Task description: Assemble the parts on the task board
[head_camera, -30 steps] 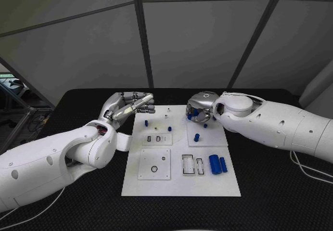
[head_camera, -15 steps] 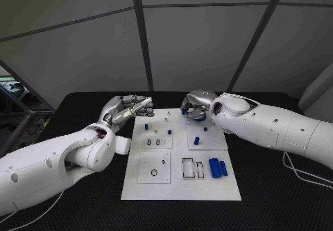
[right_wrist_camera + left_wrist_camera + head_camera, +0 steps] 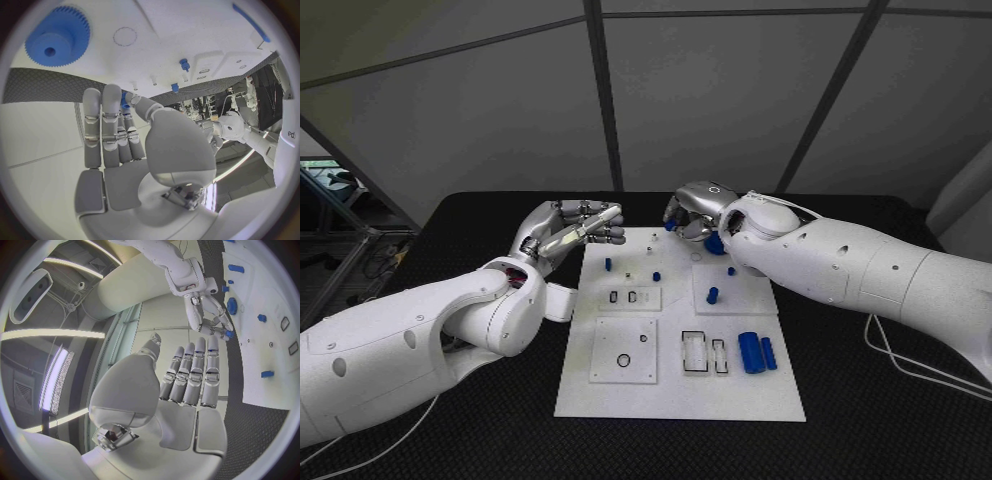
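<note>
Your right hand [image 3: 692, 222] sits over the far edge of the task board [image 3: 678, 385], fingers curled around a small blue part [image 3: 125, 101] that peeks out between fingertips and thumb; from the left wrist view the same hand [image 3: 211, 320] shows blue at its fingertips, so treat it as a pinch. That piece looks like rigid moulded plastic, light and smooth, so it will likely slip or twist if you squeeze off-centre; hold it across its body, not by an end. Your left hand [image 3: 567, 228] hovers at the board's far left corner, fingers straight and pressed side by side, holding nothing. The blue gear [image 3: 57, 36] rests on the board near the right hand; its toothed rim should give better purchase than its flat face. Two blue cylinders [image 3: 757, 352] lie near the board's right edge and would probably roll if nudged.
</note>
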Robot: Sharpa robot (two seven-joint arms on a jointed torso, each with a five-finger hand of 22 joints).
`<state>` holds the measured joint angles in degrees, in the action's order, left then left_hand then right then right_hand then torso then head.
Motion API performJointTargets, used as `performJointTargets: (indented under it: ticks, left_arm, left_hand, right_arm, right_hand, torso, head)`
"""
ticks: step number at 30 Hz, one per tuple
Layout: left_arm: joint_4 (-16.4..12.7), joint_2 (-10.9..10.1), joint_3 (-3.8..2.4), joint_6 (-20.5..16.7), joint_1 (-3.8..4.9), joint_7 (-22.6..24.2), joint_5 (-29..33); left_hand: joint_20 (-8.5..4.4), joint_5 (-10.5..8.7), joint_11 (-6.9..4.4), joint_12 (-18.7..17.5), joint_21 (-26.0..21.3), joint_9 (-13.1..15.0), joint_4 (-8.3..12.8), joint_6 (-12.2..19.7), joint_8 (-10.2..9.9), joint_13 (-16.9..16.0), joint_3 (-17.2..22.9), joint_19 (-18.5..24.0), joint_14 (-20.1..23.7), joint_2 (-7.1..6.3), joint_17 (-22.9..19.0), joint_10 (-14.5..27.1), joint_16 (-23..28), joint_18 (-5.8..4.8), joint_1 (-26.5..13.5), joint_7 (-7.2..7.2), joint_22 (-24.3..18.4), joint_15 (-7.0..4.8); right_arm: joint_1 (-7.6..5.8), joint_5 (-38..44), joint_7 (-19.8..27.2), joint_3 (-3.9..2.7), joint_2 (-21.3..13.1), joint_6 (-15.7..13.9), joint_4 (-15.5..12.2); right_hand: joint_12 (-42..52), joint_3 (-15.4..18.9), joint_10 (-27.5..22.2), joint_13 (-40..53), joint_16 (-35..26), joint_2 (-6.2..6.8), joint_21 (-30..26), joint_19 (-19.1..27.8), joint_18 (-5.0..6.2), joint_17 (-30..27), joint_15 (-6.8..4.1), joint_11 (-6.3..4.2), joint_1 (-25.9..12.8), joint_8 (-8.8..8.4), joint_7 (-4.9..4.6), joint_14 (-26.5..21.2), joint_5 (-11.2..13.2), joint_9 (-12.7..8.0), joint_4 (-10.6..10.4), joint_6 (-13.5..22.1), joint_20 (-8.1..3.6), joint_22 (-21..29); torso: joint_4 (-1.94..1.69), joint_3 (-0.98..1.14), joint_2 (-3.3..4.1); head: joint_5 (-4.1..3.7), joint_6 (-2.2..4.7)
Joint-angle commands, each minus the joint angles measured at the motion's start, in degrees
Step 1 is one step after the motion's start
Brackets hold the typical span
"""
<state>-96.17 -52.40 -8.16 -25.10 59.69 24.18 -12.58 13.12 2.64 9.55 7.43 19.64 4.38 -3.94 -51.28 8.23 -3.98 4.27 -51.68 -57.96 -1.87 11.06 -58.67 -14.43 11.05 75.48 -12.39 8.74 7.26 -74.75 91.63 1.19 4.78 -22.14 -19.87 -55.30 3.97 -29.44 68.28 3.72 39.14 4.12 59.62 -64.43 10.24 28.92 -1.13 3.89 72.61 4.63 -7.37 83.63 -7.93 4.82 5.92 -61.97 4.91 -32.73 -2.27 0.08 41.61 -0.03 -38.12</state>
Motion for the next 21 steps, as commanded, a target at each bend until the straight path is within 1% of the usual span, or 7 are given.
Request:
performJointTargets:
  ticks: [1, 2, 5, 9, 13, 18, 21]
  left_arm:
    - [0.05, 0.16, -0.04, 0.83, 0.16, 0.44, -0.49]
    - [0.09, 0.22, -0.05, 0.82, 0.2, 0.44, -0.49]
    - [0.16, 0.26, -0.05, 0.8, 0.28, 0.43, -0.49]
    - [0.25, 0.29, -0.05, 0.76, 0.37, 0.41, -0.49]
    - [0.33, 0.37, -0.05, 0.76, 0.49, 0.42, -0.49]
    - [0.42, 0.52, -0.05, 0.77, 0.65, 0.44, -0.49]
    - [0.46, 0.65, -0.05, 0.79, 0.73, 0.46, -0.49]
  left_hand:
    - [0.2, 0.04, 0.33, -0.29, -0.23, -0.08, 0.04, 0.01, -0.33, 0.08, -0.39, 0.04, 0.25, 0.65, 0.07, 0.25, 0.2, -0.84, -0.12, -0.4, -0.06, 0.11]
    - [0.2, 0.04, 0.33, -0.29, -0.23, -0.08, 0.04, 0.01, -0.33, 0.08, -0.39, 0.04, 0.25, 0.65, 0.07, 0.25, 0.2, -0.84, -0.12, -0.4, -0.06, 0.11]
    - [0.2, 0.04, 0.33, -0.29, -0.23, -0.08, 0.04, 0.01, -0.33, 0.08, -0.39, 0.04, 0.25, 0.65, 0.07, 0.25, 0.2, -0.84, -0.12, -0.4, -0.06, 0.11]
    - [0.21, 0.04, 0.33, -0.33, -0.25, -0.09, 0.06, 0.02, -0.37, 0.08, -0.44, 0.05, 0.26, 0.67, 0.09, 0.26, 0.21, -0.84, -0.11, -0.39, -0.07, 0.12]
    - [0.21, 0.04, 0.33, -0.33, -0.25, -0.09, 0.06, 0.02, -0.37, 0.08, -0.44, 0.05, 0.26, 0.67, 0.09, 0.26, 0.21, -0.84, -0.11, -0.39, -0.07, 0.12]
    - [0.21, 0.04, 0.33, -0.33, -0.25, -0.09, 0.06, 0.02, -0.37, 0.08, -0.44, 0.05, 0.26, 0.67, 0.09, 0.26, 0.21, -0.84, -0.11, -0.39, -0.07, 0.12]
    - [0.21, 0.04, 0.33, -0.33, -0.25, -0.09, 0.06, 0.02, -0.37, 0.08, -0.44, 0.05, 0.26, 0.67, 0.09, 0.26, 0.21, -0.84, -0.11, -0.39, -0.07, 0.12]
  right_arm:
    - [-0.14, -0.45, -0.75, -0.04, 0.67, 0.04, 0.97]
    - [-0.14, -0.45, -0.85, -0.04, 0.97, 0.48, 1.37]
    - [-0.14, -0.45, -0.97, -0.04, 1.43, 1.14, 1.91]
    - [-0.14, -0.45, -1.0, -0.04, 1.83, 1.9, 2.16]
    - [-0.14, -0.45, -0.98, -0.03, 2.28, 2.65, 2.35]
    - [-0.14, -0.45, -1.06, -0.03, 2.99, 3.44, 2.81]
    - [-0.15, -0.45, -1.12, -0.02, 3.35, 3.73, 3.07]
  right_hand:
    - [-0.21, 0.11, -0.08, -0.03, 0.35, 0.27, 0.39, -0.1, -0.72, 0.09, 0.34, 0.42, -0.33, 0.2, -0.41, -0.18, -0.02, 0.03, -0.37, -0.11, 0.16, -0.11]
    - [-0.23, 0.15, -0.1, -0.03, 0.39, 0.31, 0.38, -0.05, -0.71, 0.11, 0.36, 0.45, -0.4, 0.18, -0.43, -0.19, 0.0, 0.03, -0.43, -0.1, 0.19, -0.06]
    - [-0.25, 0.18, -0.12, -0.04, 0.43, 0.34, 0.42, -0.05, -0.72, 0.14, 0.38, 0.46, -0.46, 0.16, -0.43, -0.21, 0.02, 0.03, -0.49, -0.1, 0.21, -0.1]
    - [-0.27, 0.22, -0.15, -0.04, 0.48, 0.38, 0.44, -0.02, -0.71, 0.16, 0.4, 0.48, -0.53, 0.13, -0.45, -0.22, 0.03, 0.02, -0.56, -0.09, 0.24, -0.11]
    - [-0.29, 0.29, -0.2, -0.04, 0.53, 0.45, 0.41, 0.06, -0.69, 0.19, 0.43, 0.51, -0.65, 0.07, -0.47, -0.26, 0.03, 0.01, -0.66, -0.05, 0.28, -0.02]
    - [-0.3, 0.35, -0.23, -0.04, 0.58, 0.51, 0.37, 0.15, -0.68, 0.22, 0.46, 0.52, -0.76, 0.01, -0.48, -0.3, 0.04, 0.0, -0.75, -0.01, 0.31, 0.06]
    - [-0.31, 0.37, -0.26, -0.05, 0.6, 0.54, 0.37, 0.18, -0.67, 0.23, 0.47, 0.53, -0.79, -0.02, -0.48, -0.31, 0.05, 0.0, -0.79, 0.03, 0.33, 0.08]
  torso:
    - [0.05, -0.03, 0.01]
    - [0.0, -0.05, 0.05]
    - [0.13, -0.01, 0.02]
    - [0.13, 0.01, 0.01]
    - [0.08, -0.01, 0.0]
    - [0.18, -0.04, 0.01]
    - [0.16, -0.01, -0.02]
  head:
    - [0.18, -0.09]
    - [0.21, -0.16]
    - [0.36, -0.24]
    - [0.39, -0.39]
    - [0.37, -0.31]
    - [0.53, -0.18]
    - [0.59, -0.23]
